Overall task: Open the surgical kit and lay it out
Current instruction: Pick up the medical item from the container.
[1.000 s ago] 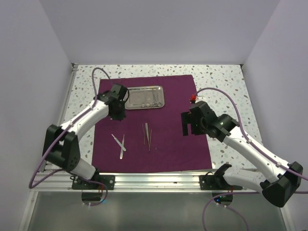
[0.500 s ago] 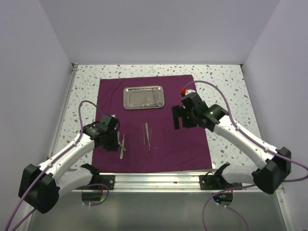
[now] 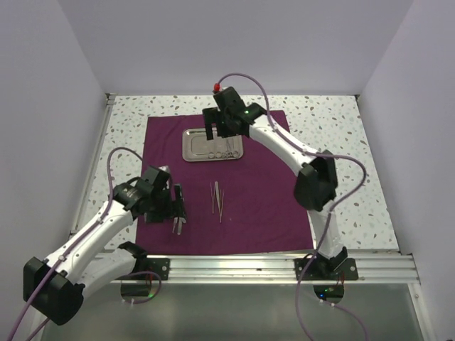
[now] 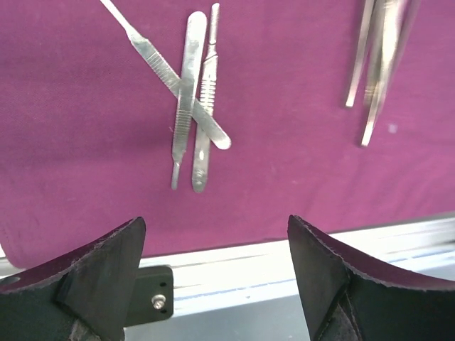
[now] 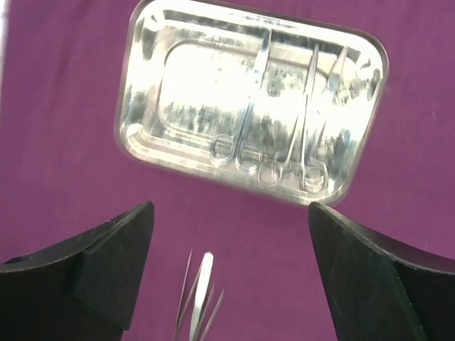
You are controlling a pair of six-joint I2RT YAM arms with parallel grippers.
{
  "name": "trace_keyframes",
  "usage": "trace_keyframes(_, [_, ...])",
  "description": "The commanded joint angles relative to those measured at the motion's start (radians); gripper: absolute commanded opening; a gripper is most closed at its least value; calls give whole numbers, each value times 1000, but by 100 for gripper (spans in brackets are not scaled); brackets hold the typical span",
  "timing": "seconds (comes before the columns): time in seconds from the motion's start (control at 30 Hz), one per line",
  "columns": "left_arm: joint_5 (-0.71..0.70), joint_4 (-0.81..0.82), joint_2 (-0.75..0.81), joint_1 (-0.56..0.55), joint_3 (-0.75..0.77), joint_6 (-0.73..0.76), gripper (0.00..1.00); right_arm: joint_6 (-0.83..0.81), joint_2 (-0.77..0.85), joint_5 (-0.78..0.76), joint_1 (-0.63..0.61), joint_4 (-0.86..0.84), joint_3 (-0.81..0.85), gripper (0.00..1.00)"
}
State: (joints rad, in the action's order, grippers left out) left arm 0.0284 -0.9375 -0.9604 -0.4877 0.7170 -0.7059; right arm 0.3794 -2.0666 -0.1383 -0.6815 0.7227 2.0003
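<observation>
The surgical kit's maroon cloth (image 3: 263,206) lies spread flat on the table. On its far part sits the shiny steel tray (image 3: 212,144), and scissor-handled forceps (image 5: 284,145) lie in it. My right gripper (image 3: 220,131) hovers open just above the tray's near rim (image 5: 231,277), touching nothing. Thin silver tweezers (image 3: 217,199) lie in a bundle mid-cloth. Three flat silver handles (image 4: 192,106) lie crossed on the cloth's near left part. My left gripper (image 3: 178,213) hangs open over them (image 4: 217,284), empty, and partly hides them in the top view.
The cloth's near edge runs along an aluminium rail (image 3: 234,266) with the arm mounts. Speckled tabletop (image 3: 341,135) shows on both sides of the cloth. White walls enclose the left, back and right.
The left arm came from the tray to the near left of the cloth and its gripper opened over the crossed handles. The right arm swung from the cloth's right side to above the tray.
</observation>
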Motion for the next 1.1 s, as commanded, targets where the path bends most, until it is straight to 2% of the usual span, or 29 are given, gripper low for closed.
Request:
trace_keyframes(0.0, [27,-84,49,-6,74,-1,84,-22,-201,-17,20,78,248,92])
trace_keyframes(0.13, [12,-147,61,-6,101,17,83,3,-371,-32,43,124,422,86])
trace_keyframes(0.3, [-22,-207,89,-6,111,34,82,7,-412,-76,56,54,396,84])
trace_keyframes(0.5, [-56,-253,118,-6,111,45,82,18,-469,-80,68,52,400,83])
trace_keyframes(0.63, [-65,-261,108,-6,107,59,81,38,-498,-73,69,47,381,78])
trace_keyframes(0.73, [-70,-261,103,-6,104,63,81,50,-504,-69,73,47,347,69])
trace_keyframes(0.77, [-71,-262,104,-6,101,65,81,61,-503,-66,76,46,335,61])
trace_keyframes(0.8, [-73,-261,104,-6,102,65,81,65,-501,-61,79,44,310,56])
trace_keyframes(1.03, [-74,-251,98,-6,90,63,80,75,-487,-47,82,37,215,34])
trace_keyframes(1.07, [-76,-250,98,-5,88,63,80,76,-487,-46,83,38,210,26])
